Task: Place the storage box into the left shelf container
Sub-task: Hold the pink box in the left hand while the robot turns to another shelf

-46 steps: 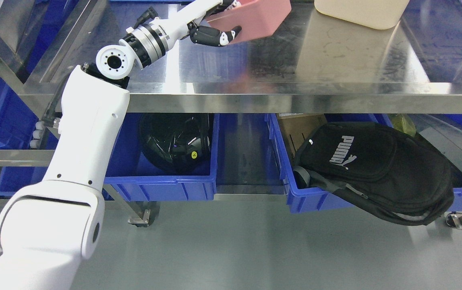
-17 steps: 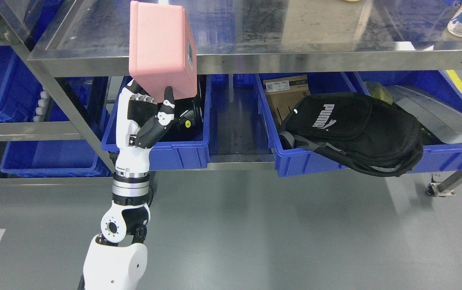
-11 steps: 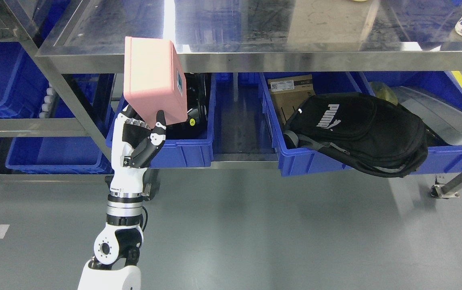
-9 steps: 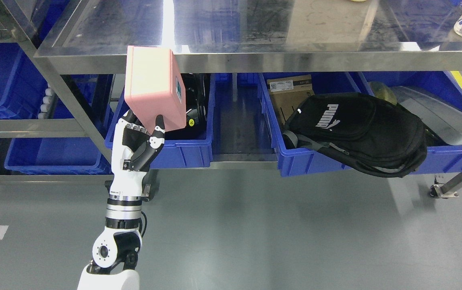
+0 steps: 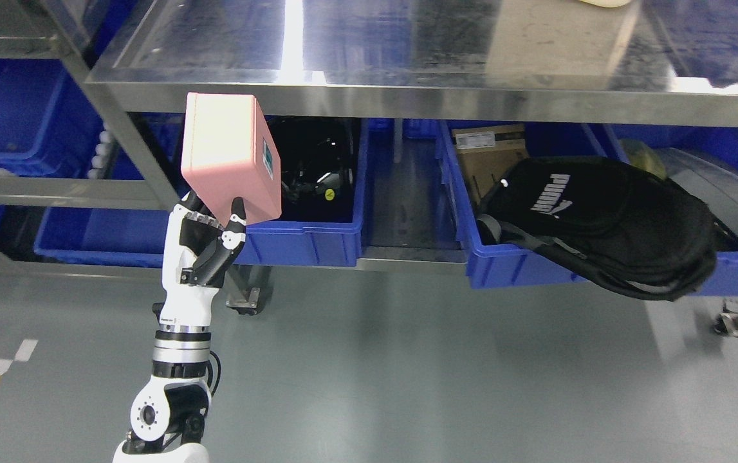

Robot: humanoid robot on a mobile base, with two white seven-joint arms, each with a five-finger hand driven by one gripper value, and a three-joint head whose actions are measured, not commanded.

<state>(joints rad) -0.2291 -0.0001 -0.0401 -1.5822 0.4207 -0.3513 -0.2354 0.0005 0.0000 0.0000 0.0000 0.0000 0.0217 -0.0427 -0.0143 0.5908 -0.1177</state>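
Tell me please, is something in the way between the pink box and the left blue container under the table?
Yes. A black helmet already lies inside the left blue container, and the steel tabletop edge overhangs it. The left hand holds the pink box in front.

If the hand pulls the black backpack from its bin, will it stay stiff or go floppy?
The backpack would likely go floppy: it already sags over the bin rim. Its loose straps hanging below might snag.
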